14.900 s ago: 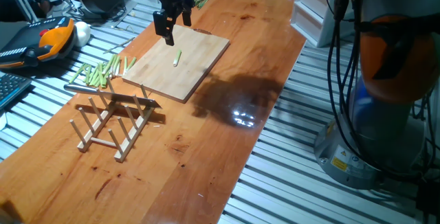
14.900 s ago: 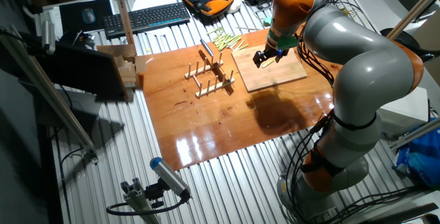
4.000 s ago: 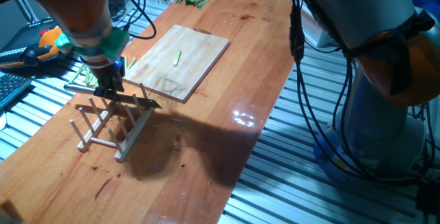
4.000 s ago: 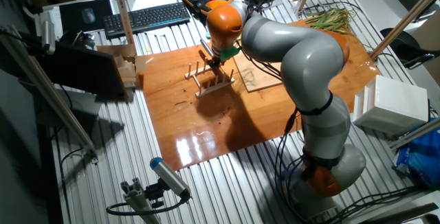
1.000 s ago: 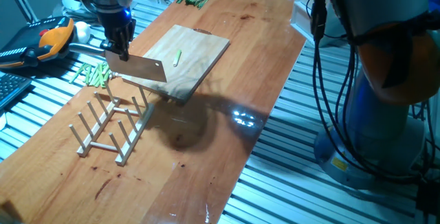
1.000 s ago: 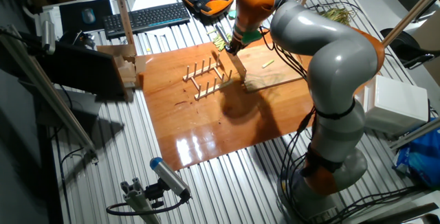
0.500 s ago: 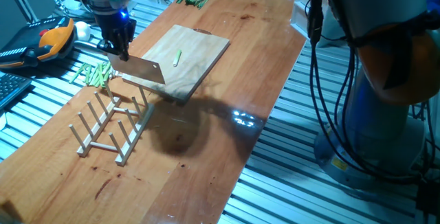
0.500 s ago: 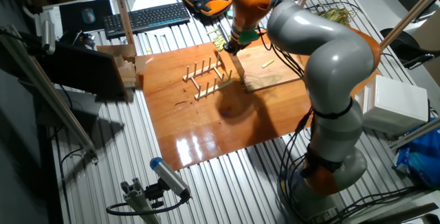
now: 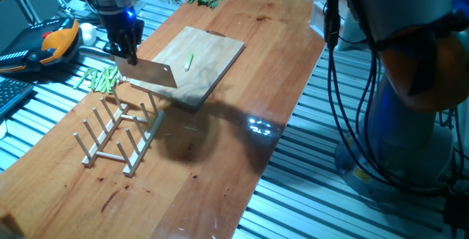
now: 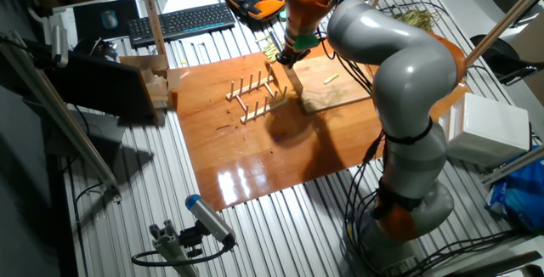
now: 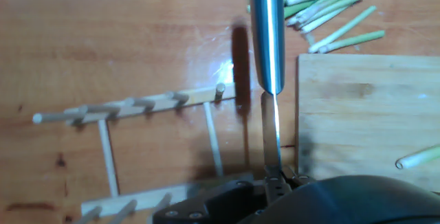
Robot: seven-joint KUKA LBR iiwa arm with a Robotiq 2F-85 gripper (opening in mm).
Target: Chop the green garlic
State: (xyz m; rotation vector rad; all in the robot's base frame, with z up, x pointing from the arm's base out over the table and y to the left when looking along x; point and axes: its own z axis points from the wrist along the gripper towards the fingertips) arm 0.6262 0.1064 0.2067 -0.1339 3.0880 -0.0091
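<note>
Tool [image 9: 124,50] clenched on the knife [image 9: 150,73], gripping the blade's spine near the handle; blade hangs broadside above the desk [image 9: 220,151], over the gap between the wooden peg rack [image 9: 117,133] and the cutting board [image 9: 192,64]. In the other fixed view the tool [image 10: 286,59] sits at the board's [image 10: 336,90] far-left corner, knife [image 10: 293,80] angled down. Hand view: steel handle [image 11: 267,31] runs toward 12 o'clock, thin blade edge below it, rack [image 11: 137,148] at 9 o'clock, board [image 11: 364,114] at 3 o'clock.

Green garlic [image 9: 188,61]: single short pale stalk lying on the board, well apart from the blade, at roughly 2 o'clock from it. In the other fixed view the green garlic [image 10: 331,79] lies mid-board. Heap of green sticks [image 9: 102,78] on the desk at the board's 9 o'clock.
</note>
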